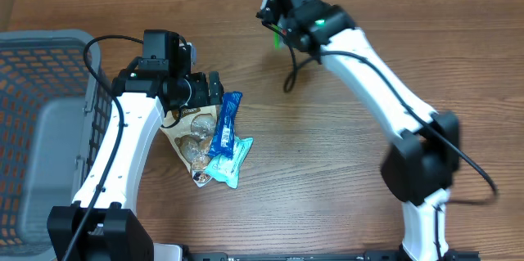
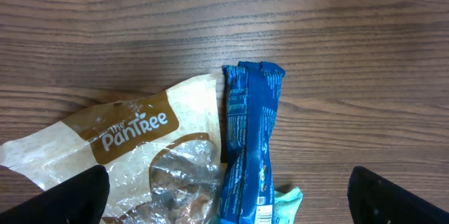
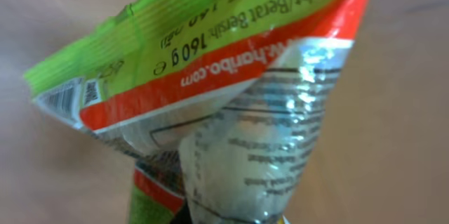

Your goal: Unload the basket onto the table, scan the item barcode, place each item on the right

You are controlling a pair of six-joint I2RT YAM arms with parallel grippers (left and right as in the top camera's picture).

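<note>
My right gripper (image 1: 277, 17) is raised over the far middle of the table, shut on a green and red candy bag (image 1: 278, 38). In the right wrist view that bag (image 3: 231, 69) fills the frame, crumpled, with a small barcode (image 3: 62, 102) at its left corner; my fingers are hidden beneath it. My left gripper (image 1: 210, 89) hangs open over a pile of snacks. Between its black fingertips (image 2: 70, 196) lie a tan and clear PanTree bag (image 2: 140, 154) and a blue bar wrapper (image 2: 249, 147), with nothing gripped.
A teal packet (image 1: 232, 159) lies under the blue bar (image 1: 225, 122) at the near end of the pile. A grey mesh basket (image 1: 41, 130) stands at the left table edge. A black cable (image 1: 291, 73) dangles from the right arm.
</note>
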